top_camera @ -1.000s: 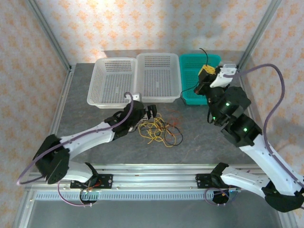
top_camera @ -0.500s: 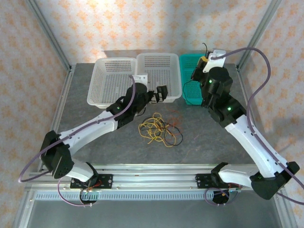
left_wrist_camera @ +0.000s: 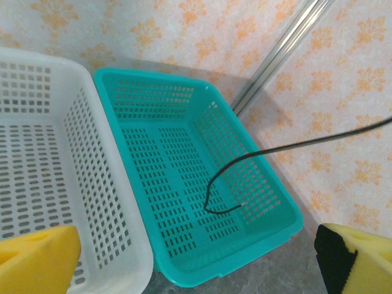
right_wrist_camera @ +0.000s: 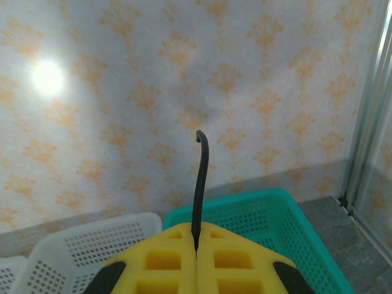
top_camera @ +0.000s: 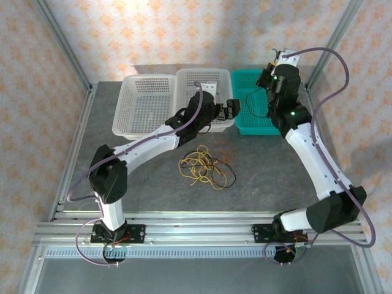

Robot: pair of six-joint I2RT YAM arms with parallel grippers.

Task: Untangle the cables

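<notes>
1. The room first: the walls (top_camera: 184, 30) are papered in peach with an orange floral repeat. Brushed aluminium posts (top_camera: 61, 43) stand at the corners, and the tabletop (top_camera: 275, 165) is matte grey, mottled like stone.
2. At my far left, around 10 o'clock on the tabletop, sits a white plastic basket (top_camera: 147, 78). It is rectangular, with its floor and walls punched with small slots.
3. The left arm (top_camera: 153, 142), a white shell with black joints, stretches toward 1 o'clock.
4. The cables (top_camera: 202, 166) lie near the tabletop's centre. They are thin yellow, black and reddish wires in loose overlapping loops, at 6 o'clock from the middle basket and apart from both arms.
5. A second white basket (top_camera: 202, 72) of the same slotted make stands just beside the first, at its 3 o'clock.
6. The left jaws hang over the edge where that basket meets the teal one, and they are released. On the wrist camera I see the yellow foam pads (left_wrist_camera: 37, 257) wide apart with nothing between them.
7. The teal basket (top_camera: 245, 127), also perforated plastic, sits at 3 o'clock of the second white one.
8. The right arm (top_camera: 312, 153) holds the right jaws raised toward the teal basket's 12 o'clock rim. They are clenched on a black cable (right_wrist_camera: 199, 184).
9. That wire rises from the seam of the pressed pads to a hooked tip. Its other end curls down over the teal floor, and I cannot tell whether it touches.
</notes>
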